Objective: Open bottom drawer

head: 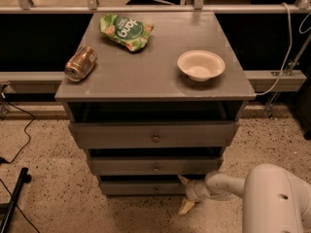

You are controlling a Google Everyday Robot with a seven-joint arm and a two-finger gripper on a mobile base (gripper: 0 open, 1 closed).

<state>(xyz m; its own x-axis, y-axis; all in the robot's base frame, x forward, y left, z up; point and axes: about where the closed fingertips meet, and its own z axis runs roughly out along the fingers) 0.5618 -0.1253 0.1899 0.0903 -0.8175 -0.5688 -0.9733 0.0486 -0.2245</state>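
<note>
Where the cabinet meets the speckled floor, we see the bottom drawer (141,187), the lowest and shallowest of three grey fronts, with its small round knob (156,190) at the middle. Above it sit the middle drawer (155,166) and the top drawer (153,135), each with a dark gap over it. The gripper (185,193) hangs at the right end of the bottom drawer, below the right half of the worktop's front edge. Its two pale fingers (183,180) are spread apart, one up against the drawer's right end and one pointing down toward the floor, and we see nothing held between them. On the worktop (160,84) a can (80,63) lies by the left edge, a green snack bag (125,31) rests near the back left corner, and a white bowl (200,65) stands toward the right edge.
</note>
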